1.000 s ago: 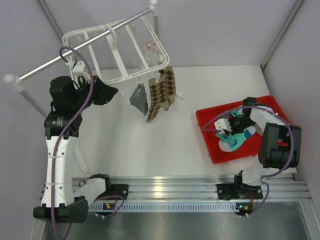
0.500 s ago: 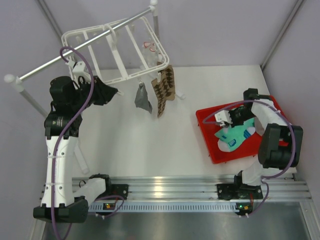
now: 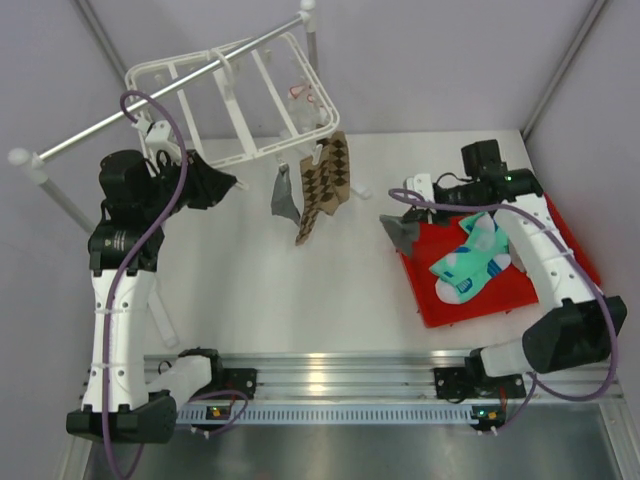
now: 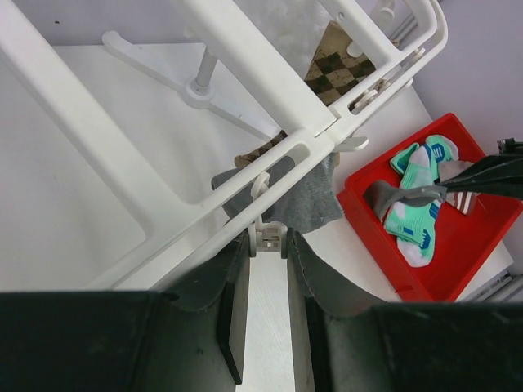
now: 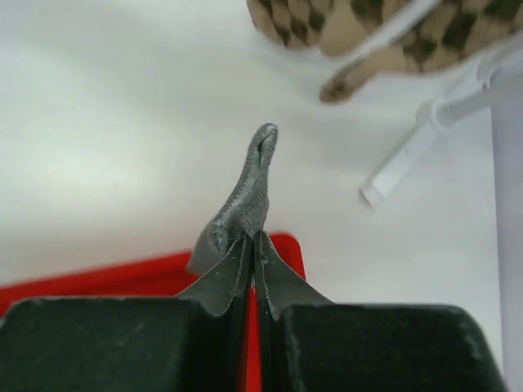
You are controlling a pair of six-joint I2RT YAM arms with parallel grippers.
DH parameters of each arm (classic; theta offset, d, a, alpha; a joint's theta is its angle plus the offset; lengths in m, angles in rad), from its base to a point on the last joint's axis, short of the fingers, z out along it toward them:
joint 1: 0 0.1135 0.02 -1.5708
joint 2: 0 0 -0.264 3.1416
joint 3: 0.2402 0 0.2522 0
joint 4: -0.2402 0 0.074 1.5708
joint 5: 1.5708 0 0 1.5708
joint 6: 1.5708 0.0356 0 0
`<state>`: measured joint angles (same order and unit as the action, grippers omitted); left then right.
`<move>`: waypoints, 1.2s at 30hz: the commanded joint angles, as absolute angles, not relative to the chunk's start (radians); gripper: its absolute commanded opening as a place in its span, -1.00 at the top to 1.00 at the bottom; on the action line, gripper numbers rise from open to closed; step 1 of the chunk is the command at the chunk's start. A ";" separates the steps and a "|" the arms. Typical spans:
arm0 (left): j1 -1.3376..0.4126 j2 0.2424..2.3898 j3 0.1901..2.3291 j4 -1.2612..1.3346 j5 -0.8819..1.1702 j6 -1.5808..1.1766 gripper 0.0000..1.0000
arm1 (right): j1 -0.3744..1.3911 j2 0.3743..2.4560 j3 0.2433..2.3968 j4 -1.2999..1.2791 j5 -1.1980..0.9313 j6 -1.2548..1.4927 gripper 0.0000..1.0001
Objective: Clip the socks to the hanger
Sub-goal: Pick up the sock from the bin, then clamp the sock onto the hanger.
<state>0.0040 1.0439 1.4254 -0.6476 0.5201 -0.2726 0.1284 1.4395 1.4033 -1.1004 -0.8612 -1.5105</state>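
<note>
The white hanger point(image 3: 240, 100) hangs from the rail at the back left. A grey sock point(image 3: 285, 195) and brown checkered socks point(image 3: 325, 185) hang from its near edge. My left gripper point(image 3: 235, 183) is shut on a small white hanger clip point(image 4: 268, 238) beside the hung grey sock point(image 4: 306, 200). My right gripper point(image 3: 412, 200) is shut on a second grey sock point(image 3: 403, 232), held above the left edge of the red tray point(image 3: 530, 290). In the right wrist view the gripper point(image 5: 253, 241) pinches this sock point(image 5: 245, 204). Teal-and-white socks point(image 3: 470, 260) lie in the tray.
The grey metal rail point(image 3: 170, 95) runs on white stand posts, with a white stand foot point(image 5: 425, 139) on the table under the checkered socks point(image 5: 368, 24). The red tray point(image 4: 458, 269) sits at the right side of the table.
My right gripper has lifted the grey sock out of the red tray and moved it left and away, toward the hanger. The left arm has stayed put; the hung socks sway slightly.
</note>
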 commanded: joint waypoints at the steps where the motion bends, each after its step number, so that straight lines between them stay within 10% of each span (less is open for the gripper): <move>1: 0.003 1.052 1.465 -0.657 0.571 -0.298 1.00 | 0.272 1.356 1.443 -0.953 -1.015 -0.961 1.00; 15: 0.005 1.057 1.474 -0.643 0.595 -0.321 1.00 | 0.790 1.437 1.442 -0.152 -0.582 -0.068 1.00; 26: 0.003 1.051 1.450 -0.644 0.595 -0.359 1.00 | 1.012 1.560 1.440 0.127 0.050 0.008 1.00; 36: 0.005 1.051 1.431 -0.635 0.597 -0.393 1.00 | 1.049 1.628 1.488 0.181 0.098 0.008 1.00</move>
<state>0.0040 1.0565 1.4399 -0.6464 0.5465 -0.3603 1.0252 1.6135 1.4292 0.1051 0.0559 -0.0082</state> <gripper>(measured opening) 0.273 0.005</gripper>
